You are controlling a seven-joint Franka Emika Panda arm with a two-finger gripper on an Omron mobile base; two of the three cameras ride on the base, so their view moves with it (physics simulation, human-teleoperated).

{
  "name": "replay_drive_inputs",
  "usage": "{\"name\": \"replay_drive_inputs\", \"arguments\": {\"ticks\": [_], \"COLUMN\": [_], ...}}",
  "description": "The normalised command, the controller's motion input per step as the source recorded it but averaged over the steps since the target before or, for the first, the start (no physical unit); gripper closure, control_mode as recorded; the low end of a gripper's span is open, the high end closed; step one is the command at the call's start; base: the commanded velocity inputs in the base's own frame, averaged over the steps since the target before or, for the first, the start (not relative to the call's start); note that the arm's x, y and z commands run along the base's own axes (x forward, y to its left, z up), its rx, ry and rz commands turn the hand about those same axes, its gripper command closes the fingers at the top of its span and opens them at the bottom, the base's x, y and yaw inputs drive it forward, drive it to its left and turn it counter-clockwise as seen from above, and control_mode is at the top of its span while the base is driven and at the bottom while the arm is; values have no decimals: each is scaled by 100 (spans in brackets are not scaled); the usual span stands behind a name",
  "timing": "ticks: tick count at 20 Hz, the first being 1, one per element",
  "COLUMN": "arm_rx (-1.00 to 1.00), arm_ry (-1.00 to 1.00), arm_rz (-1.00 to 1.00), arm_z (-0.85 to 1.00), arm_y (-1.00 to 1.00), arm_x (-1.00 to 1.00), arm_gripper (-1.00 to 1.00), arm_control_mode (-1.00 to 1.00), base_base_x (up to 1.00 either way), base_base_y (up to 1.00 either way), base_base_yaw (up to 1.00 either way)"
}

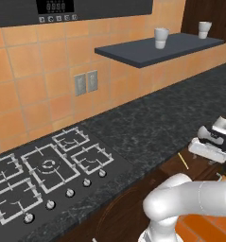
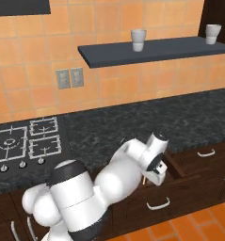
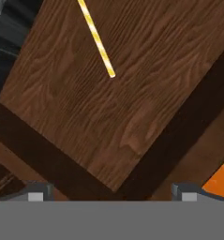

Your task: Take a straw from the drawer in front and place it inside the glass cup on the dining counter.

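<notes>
Reaching low out of the base, arm [image 2: 109,176] bent forward and down over the pulled-out drawer [image 3: 108,108], wrist folded so the hand points into the box. In the right base view, gripper [image 2: 156,175] hanging just above the drawer's open top, beside the counter [image 2: 147,122] edge; in the left base view, same hand [image 1: 211,144] at the right border, over the brown drawer floor.

Fingers [image 3: 36,193] spread wide, one tip at each lower corner of the hand view, nothing between them, touching nothing.

Straw [image 3: 96,38] lying flat on the drawer floor, ahead of the tips and well apart from them. Long axis diagonal in the hand view: near end towards the middle of the floor, far end running off the upper edge, slanted up and left. In the left base view, seen as a thin yellow sliver [image 1: 183,160] just beside the hand, angled across the floor.

Beyond: black speckled counter, hob [image 1: 43,170] to the left, orange tiled wall with a double socket [image 1: 86,82], dark shelf [image 1: 157,49] carrying two white cups [image 1: 160,38].
</notes>
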Motion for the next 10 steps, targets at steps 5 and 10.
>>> {"name": "replay_drive_inputs", "arguments": {"ticks": [5, 10], "arm_rx": [-17, -5], "arm_ry": [24, 7], "arm_rz": [9, 10], "arm_z": [-33, -32], "arm_y": [0, -1], "arm_x": [35, 19], "arm_gripper": [-100, -100], "arm_control_mode": [-100, -100], "base_base_x": [0, 0], "base_base_y": [0, 0], "base_base_yaw": [0, 0]}}
